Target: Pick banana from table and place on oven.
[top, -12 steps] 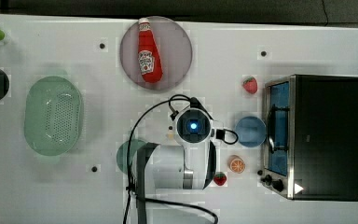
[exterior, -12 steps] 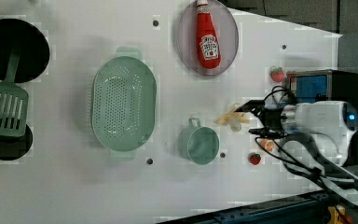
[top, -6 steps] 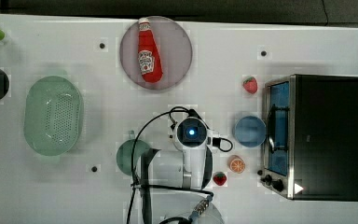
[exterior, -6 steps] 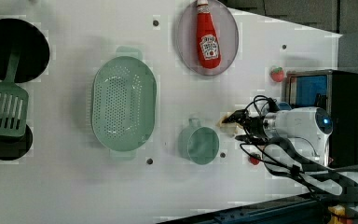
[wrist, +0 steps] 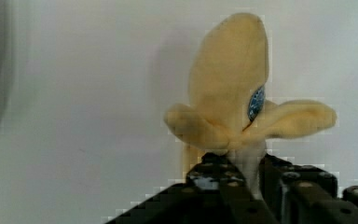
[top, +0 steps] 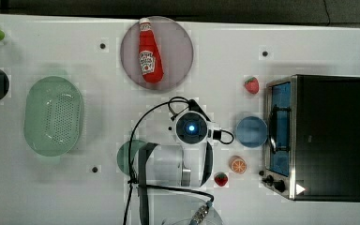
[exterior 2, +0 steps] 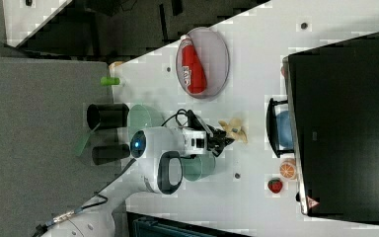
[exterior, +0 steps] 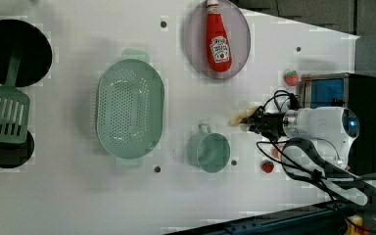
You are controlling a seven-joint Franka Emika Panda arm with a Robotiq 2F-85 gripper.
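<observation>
My arm has dropped and the end effector [wrist: 249, 175] is now clamped on the soft, splay-peeled banana [wrist: 233, 88] on the white table [exterior: 78, 196], at nine o'clock of the boxy oven [exterior: 367, 122]; the top view hides it.

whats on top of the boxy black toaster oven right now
Nothing shows on the boxy black toaster oven's top. The pale-yellow toy banana is down at the white table, at the gripper.

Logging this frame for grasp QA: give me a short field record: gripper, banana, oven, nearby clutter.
gripper: gripper shut on the banana's lower end
banana: banana on the table, peel flaps splayed
oven: oven top bare, door shut
near oven: blue bowl, orange slice, two strawberries
elsewhere: ketchup bottle on a plate, green colander, green cup
</observation>
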